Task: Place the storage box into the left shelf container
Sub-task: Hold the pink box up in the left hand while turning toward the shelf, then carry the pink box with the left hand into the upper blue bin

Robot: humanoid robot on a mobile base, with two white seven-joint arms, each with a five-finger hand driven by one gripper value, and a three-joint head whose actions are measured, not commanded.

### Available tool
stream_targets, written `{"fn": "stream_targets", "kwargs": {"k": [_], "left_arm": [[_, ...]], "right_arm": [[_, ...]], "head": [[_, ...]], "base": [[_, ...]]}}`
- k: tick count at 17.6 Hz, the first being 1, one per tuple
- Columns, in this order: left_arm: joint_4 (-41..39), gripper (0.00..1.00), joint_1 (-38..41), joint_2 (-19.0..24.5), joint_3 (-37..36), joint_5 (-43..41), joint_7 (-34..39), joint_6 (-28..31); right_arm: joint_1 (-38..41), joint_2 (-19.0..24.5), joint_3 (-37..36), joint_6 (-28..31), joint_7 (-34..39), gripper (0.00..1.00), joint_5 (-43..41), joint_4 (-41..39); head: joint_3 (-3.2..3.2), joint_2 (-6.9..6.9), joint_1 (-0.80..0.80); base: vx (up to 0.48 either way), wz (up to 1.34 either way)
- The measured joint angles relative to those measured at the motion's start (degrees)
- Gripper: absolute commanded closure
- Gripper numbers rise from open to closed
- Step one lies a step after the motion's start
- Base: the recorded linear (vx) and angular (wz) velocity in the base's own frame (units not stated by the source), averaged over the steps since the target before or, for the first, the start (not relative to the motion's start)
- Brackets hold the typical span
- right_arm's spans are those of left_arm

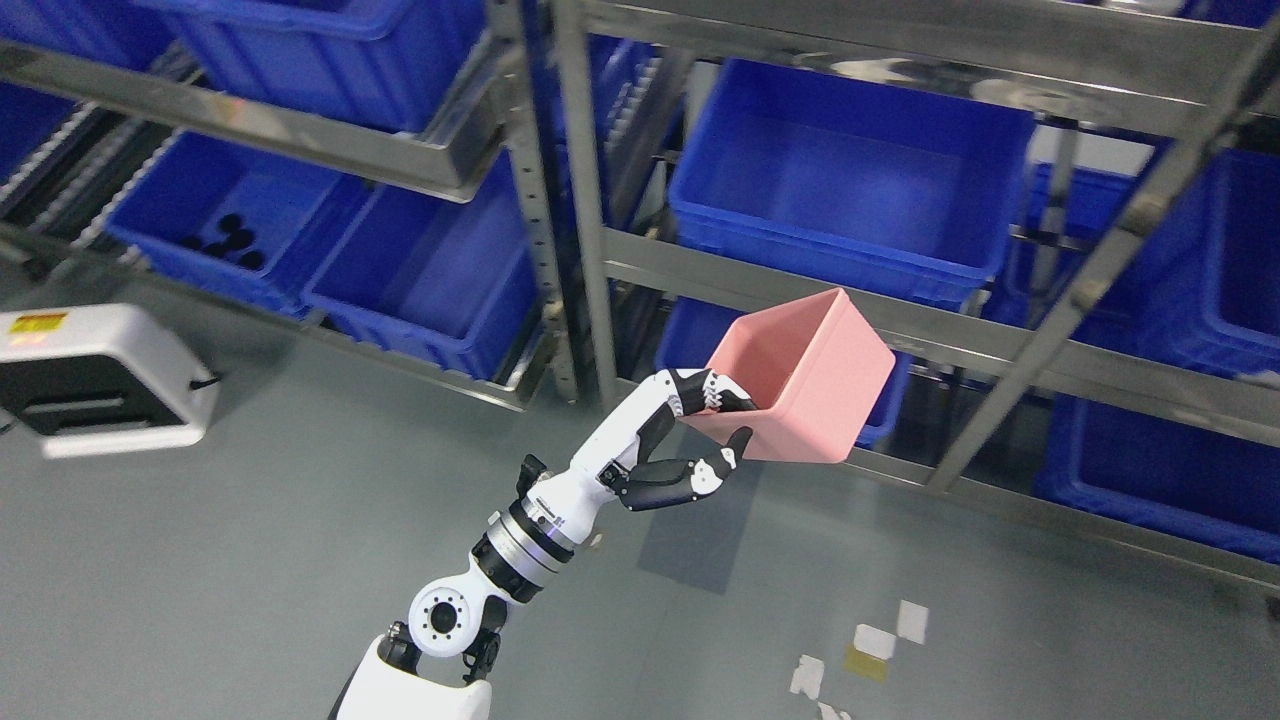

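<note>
My left hand (715, 430) reaches up from the bottom edge left of the middle and is shut on a pink storage box (810, 375), fingers over its near rim and thumb against the outside of its near wall. The box is tilted, open side facing up and left, held in the air in front of the metal shelving. Just above and behind it sits a large empty blue container (850, 180) on the right shelf unit. On the left shelf unit are two more blue containers, one empty (430, 270) and one holding small black parts (225, 215). The right arm does not show.
Steel shelf uprights (580, 200) and a slanted brace (1090, 290) stand close around the box. More blue bins (1160, 460) fill the lower and right shelves. A white and black device (95, 375) sits on the grey floor at left. Paper scraps (870, 645) lie on the floor.
</note>
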Motion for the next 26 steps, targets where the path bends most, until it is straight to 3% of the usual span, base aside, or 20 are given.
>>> {"fn": "stream_targets", "kwargs": {"k": [14, 26], "left_arm": [[3.1, 0.99, -0.97, 0.0, 5.59, 0.43, -0.43, 1.95], [13.84, 0.98, -10.77, 0.0, 10.98, -0.45, -0.04, 4.71]], "right_arm": [[-0.04, 0.0, 0.0, 0.0, 0.3, 0.0, 0.0, 0.0], [-0.03, 0.0, 0.0, 0.0, 0.33, 0.0, 0.0, 0.0]], "head": [[0.0, -0.02, 0.0], [0.0, -0.03, 0.0]], "base": [[0.089, -0.39], [0.005, -0.02]]}}
